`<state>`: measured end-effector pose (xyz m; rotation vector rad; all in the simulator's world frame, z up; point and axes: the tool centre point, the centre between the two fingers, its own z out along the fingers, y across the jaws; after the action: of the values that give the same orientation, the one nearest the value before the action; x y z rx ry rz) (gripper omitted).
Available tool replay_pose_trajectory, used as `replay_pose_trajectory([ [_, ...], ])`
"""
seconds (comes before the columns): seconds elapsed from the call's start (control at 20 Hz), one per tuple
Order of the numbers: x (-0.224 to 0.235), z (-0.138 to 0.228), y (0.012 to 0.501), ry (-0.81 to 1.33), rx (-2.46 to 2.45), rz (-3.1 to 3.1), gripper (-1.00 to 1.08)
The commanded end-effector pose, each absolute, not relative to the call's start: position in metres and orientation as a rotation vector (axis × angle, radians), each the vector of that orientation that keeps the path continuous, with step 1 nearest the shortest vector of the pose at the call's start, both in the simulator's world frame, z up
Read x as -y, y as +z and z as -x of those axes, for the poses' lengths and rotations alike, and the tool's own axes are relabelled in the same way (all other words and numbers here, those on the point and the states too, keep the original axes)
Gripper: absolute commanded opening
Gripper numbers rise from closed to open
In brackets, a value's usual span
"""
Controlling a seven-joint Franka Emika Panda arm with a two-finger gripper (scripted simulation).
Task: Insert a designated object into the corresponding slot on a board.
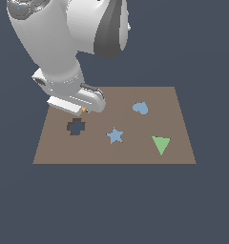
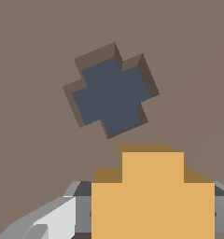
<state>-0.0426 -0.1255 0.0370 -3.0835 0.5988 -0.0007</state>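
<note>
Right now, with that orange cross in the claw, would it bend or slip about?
Probably stiff: the orange cross shows thick, square edges. Its flat sides likely suit the claw, so slipping seems unlikely. It wouldn't roll.

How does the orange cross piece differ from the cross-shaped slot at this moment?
The orange cross piece is a solid block gripped in the gripper; the cross-shaped slot is an empty dark cutout sunk into the board. In the wrist view the slot sits rotated relative to the piece. Both share a chunky cross outline.

Dark floor, brown board lying flat
</note>
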Motion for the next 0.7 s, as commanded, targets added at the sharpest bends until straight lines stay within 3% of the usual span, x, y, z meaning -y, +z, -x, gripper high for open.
replay_pose_trajectory([
  [0.0,0.122,0.037,0.038,-0.002,-0.749,3.05,-1.0],
  [0.65,0.116,0.006,0.039,-0.002,-1.49,2.765,-1.0],
])
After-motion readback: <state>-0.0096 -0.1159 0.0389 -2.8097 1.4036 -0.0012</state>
